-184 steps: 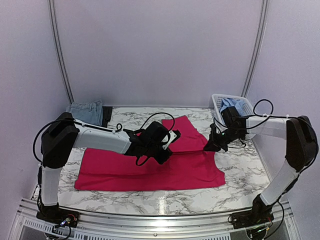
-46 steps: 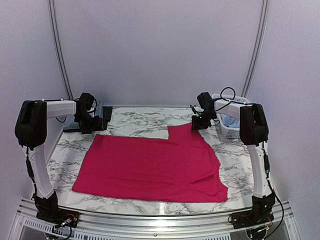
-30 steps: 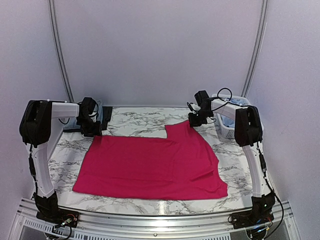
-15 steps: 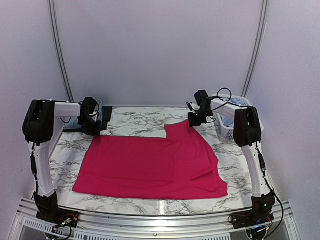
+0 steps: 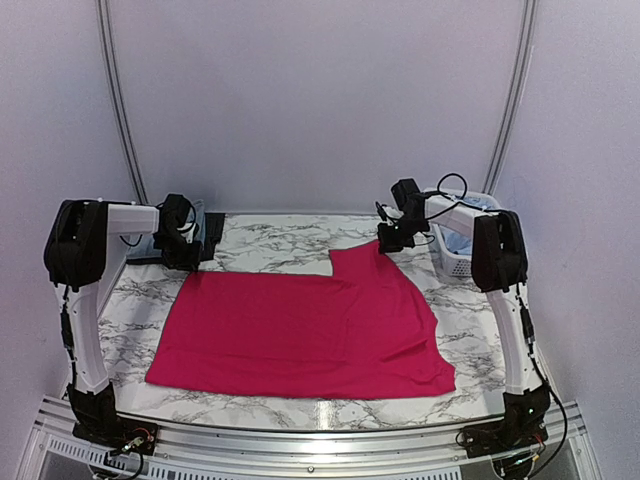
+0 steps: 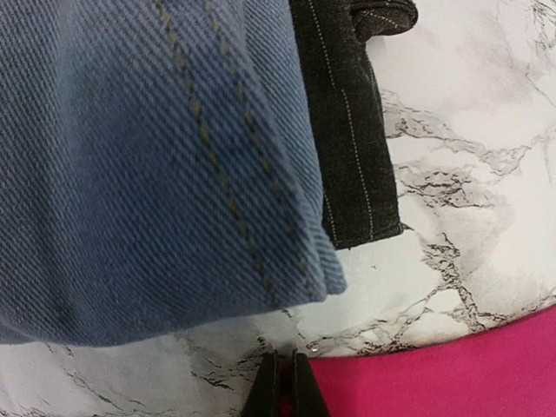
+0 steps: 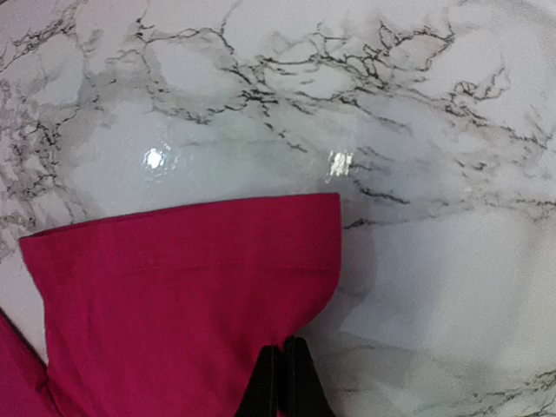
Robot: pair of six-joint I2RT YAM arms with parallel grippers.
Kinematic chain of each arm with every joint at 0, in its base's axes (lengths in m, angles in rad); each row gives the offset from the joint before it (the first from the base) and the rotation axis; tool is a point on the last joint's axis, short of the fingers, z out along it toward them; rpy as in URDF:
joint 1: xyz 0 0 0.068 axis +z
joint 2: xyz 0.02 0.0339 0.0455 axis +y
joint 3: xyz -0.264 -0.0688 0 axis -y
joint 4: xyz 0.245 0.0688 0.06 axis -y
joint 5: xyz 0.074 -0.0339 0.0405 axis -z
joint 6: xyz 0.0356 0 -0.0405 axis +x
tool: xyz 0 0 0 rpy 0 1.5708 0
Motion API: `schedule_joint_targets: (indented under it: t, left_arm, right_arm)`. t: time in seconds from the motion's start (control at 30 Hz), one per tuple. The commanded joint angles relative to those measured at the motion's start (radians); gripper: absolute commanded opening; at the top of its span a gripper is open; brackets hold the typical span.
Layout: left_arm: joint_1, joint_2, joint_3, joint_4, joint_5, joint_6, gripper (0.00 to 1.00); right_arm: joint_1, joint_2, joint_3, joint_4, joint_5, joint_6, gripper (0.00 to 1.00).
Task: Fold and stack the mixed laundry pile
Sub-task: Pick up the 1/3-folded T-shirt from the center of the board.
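Inspection finding: the pink-red T-shirt point(image 5: 300, 330) lies spread flat and unfolded on the table point(image 5: 280, 240), from the middle to the near edge.

- **Right tool** point(image 5: 385, 245): closed, pinching the shirt's far-right sleeve.
- **Left tool** point(image 5: 183, 262): closed at the shirt's far-left corner. Whether it holds cloth cannot be told.
- **Far-left corner of the table:** the denim piece point(image 6: 130, 174) and the dark piece point(image 6: 347, 148) lie there, apparently done and close to the left tool.
- **Far-right corner of the table:** the white basket point(image 5: 455, 262) stands there.

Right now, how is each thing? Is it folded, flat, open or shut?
T-shirt: spread out flat, not folded yet.
Jeans: folded, in the far left corner.
Dark striped cloth: lying flat against the jeans.
Basket: upright at the far right, partly hidden by the arm.
Left tool: shut, pinching the T-shirt's far left corner.
Right tool: shut, pinching the T-shirt's far right edge.
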Motion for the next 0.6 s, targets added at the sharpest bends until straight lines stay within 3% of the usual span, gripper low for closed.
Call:
schedule_joint_targets:
  t: [0.0,0.1,0.57]
  left_arm:
    - [0.008,-0.085,-0.039,0.049,0.010,0.030,0.00]
    - [0.008,-0.139,-0.084,0.082,0.032,0.044,0.00]
    - [0.006,-0.431,-0.311,0.121,0.084,0.155,0.00]
  right_arm:
    - [-0.001,-0.207,-0.144,0.067,-0.055,0.055,0.00]
    - [0.001,-0.309,-0.281,0.114,-0.068,0.081,0.00]
    - [0.047,-0.696,-0.614,0.118,-0.074,0.112,0.00]
